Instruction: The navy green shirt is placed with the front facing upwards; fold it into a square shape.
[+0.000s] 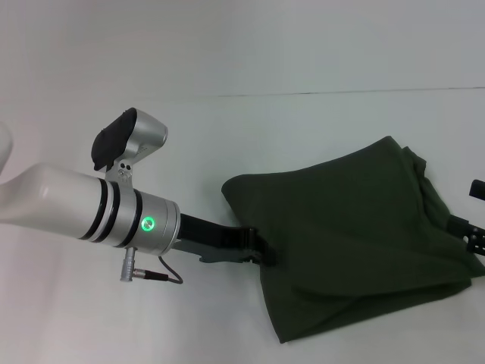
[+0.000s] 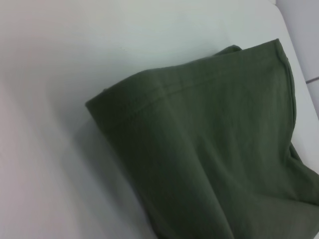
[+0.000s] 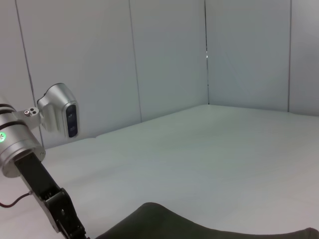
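While the left gripper [image 1: 261, 254] meets the navy green shirt [image 1: 356, 235], its fingers' state is hidden.

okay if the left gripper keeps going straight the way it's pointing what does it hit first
Most likely the navy green shirt: the left gripper already sits at its near edge, pointing toward the robot's right across the cloth. Depth is unclear, so it may slide under a fold instead.

White left arm [image 1: 61, 201], silver wrist, black bands, green light [image 1: 148, 224].

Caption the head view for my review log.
Left end effector at the folded navy green shirt's left edge on the white table.
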Motion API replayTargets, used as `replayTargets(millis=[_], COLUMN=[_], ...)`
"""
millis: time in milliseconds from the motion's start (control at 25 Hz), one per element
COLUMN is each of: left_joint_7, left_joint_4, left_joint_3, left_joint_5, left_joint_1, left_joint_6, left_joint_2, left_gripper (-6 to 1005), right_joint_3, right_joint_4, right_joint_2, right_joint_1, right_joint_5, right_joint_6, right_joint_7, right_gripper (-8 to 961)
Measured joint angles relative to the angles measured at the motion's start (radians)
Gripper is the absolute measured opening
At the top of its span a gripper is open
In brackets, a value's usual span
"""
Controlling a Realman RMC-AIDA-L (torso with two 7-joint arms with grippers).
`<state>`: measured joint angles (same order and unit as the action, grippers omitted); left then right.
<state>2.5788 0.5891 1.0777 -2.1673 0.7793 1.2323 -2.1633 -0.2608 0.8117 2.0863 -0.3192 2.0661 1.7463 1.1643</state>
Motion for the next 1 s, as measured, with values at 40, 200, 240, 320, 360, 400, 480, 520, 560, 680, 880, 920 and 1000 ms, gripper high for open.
replayTargets(millis=[40,200,240,320,360,400,480,520,560,680,880,920,1000], left_joint_7=[-0.008,-0.048,-0.059,-0.074,-0.081,-0.086,-0.091,-0.091,-0.094,-0.110,-0.153,-0.156,-0.170], left_joint_4=[0.000,0.013,0.022,0.042,0.056,0.071,0.095,0.103,0.114,0.127,0.144,0.149,0.155], left_joint_3=[-0.002,-0.027,-0.039,-0.065,-0.083,-0.098,-0.121,-0.129,-0.143,-0.183,-0.298,-0.319,-0.358], left_joint_5=[0.000,0.001,0.002,0.002,0.002,0.002,0.000,-0.001,-0.004,-0.008,-0.068,-0.083,-0.105], left_joint_1=[-0.002,-0.015,-0.024,-0.041,-0.053,-0.064,-0.082,-0.089,-0.099,-0.119,-0.146,-0.150,-0.157], left_joint_6=[0.002,0.031,0.040,0.056,0.068,0.079,0.097,0.105,0.117,0.141,0.173,0.178,0.191], left_joint_2=[0.000,0.002,0.005,0.009,0.013,0.017,0.026,0.031,0.040,0.061,0.083,0.085,0.088], left_gripper=[151,97,97,96,96,95,95,94,94,104,122,125,133], right_joint_3=[0.000,0.000,0.000,0.000,0.000,0.000,0.000,0.000,0.000,-0.002,-0.008,-0.009,-0.009], right_joint_4=[-0.002,-0.010,-0.014,-0.023,-0.027,-0.032,-0.042,-0.046,-0.051,-0.069,-0.113,-0.129,-0.138], right_joint_2=[0.000,0.000,0.000,0.001,0.002,0.002,0.003,0.003,0.003,0.003,0.003,0.003,0.003], right_joint_1=[0.000,-0.006,-0.008,-0.011,-0.012,-0.014,-0.018,-0.021,-0.023,-0.033,-0.055,-0.062,-0.066], right_joint_5=[0.000,0.000,0.000,0.000,0.000,0.000,0.000,0.000,0.000,0.000,0.000,0.000,0.000], right_joint_6=[0.000,-0.003,-0.004,-0.006,-0.007,-0.008,-0.010,-0.011,-0.015,-0.029,-0.069,-0.087,-0.095], right_joint_7=[0.000,0.000,0.000,-0.001,-0.002,-0.004,-0.007,-0.008,-0.008,-0.011,-0.021,-0.024,-0.024], right_gripper=[816,817,817,817,817,817,817,817,816,816,817,817,816])
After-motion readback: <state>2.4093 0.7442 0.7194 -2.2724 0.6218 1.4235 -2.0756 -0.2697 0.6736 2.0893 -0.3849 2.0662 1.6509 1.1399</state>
